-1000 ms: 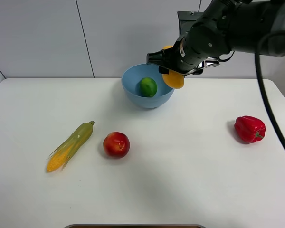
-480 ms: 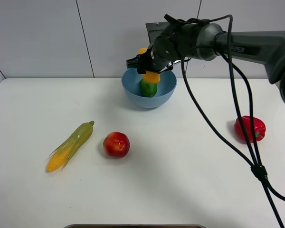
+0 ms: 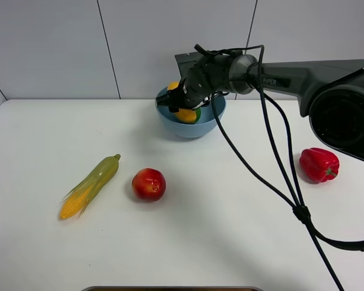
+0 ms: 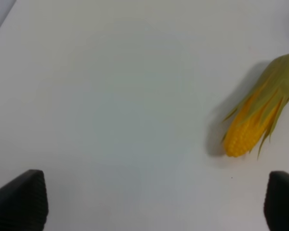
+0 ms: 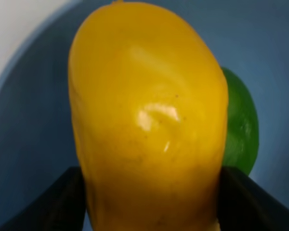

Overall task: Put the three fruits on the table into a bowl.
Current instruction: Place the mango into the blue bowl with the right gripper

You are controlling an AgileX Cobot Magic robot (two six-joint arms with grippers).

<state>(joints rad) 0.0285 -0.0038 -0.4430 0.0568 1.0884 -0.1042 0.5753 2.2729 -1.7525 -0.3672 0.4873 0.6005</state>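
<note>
My right gripper (image 3: 181, 100) is shut on the yellow-orange mango (image 3: 185, 114), which hangs low inside the light-blue bowl (image 3: 191, 128) at the back of the table (image 3: 230, 218). The right wrist view shows the mango (image 5: 149, 120) gripped between dark fingers (image 5: 58, 204), with the green lime (image 5: 241, 130) behind it on the bowl's floor (image 5: 29, 120). The red apple (image 3: 148, 184) lies on the table left of centre. My left gripper (image 4: 149, 202) is open over bare table (image 4: 111, 96) and does not appear in the exterior view.
A corn cob (image 3: 91, 185) in green husk lies left of the apple, and its tip (image 4: 255, 120) shows in the left wrist view. A red bell pepper (image 3: 318, 164) sits at the right. The right arm's cables (image 3: 273, 163) hang across the table's right half.
The right arm swung left and lowered, carrying the mango from above the bowl's right rim down into the bowl over the lime. Nothing else moved.
</note>
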